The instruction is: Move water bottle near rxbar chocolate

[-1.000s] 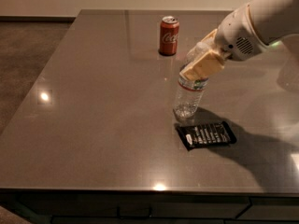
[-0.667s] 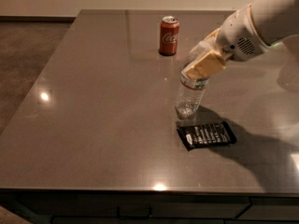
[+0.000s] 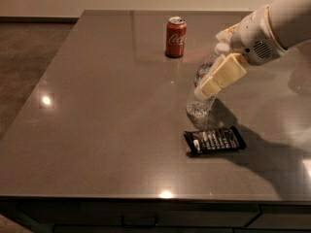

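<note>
The water bottle (image 3: 198,105), clear and ribbed, stands near the middle right of the grey table (image 3: 97,130), leaning a little to the upper right. Its cap and label band are mostly hidden by my gripper (image 3: 210,73), which comes in from the right and is open around the bottle's upper part. A cream finger (image 3: 222,75) lies across the bottle's front. The rxbar chocolate (image 3: 215,140), a flat black wrapper with white lettering, lies flat just in front of the bottle's base, a little to the right.
A red soda can (image 3: 176,37) stands upright at the back, behind and left of the bottle. My white arm (image 3: 277,25) crosses the upper right. The table's front edge (image 3: 146,198) is close below the wrapper.
My gripper and arm have shifted slightly right, and the bottle's top has tipped right with them. The bottle's base, the wrapper and the can have stayed in place.
</note>
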Available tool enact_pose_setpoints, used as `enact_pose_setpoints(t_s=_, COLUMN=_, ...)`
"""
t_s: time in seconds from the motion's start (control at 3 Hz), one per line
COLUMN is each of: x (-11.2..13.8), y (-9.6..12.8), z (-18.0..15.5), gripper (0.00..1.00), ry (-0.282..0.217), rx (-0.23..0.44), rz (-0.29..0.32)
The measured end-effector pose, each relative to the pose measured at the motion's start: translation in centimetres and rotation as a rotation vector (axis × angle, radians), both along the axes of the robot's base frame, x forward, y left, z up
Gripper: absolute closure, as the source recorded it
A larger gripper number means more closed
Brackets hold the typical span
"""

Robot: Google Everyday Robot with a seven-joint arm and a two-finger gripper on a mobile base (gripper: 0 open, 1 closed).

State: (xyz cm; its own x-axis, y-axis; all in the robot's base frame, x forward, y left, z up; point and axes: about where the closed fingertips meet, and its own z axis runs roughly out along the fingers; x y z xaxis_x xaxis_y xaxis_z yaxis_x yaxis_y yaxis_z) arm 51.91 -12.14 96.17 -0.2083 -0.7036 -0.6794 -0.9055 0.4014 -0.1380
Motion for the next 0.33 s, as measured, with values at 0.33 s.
enact_pose_setpoints(t_s=0.33, x=0.00, y=0.01, z=0.00, gripper=0.00, ry=0.000, rx=0.000, rz=0.000)
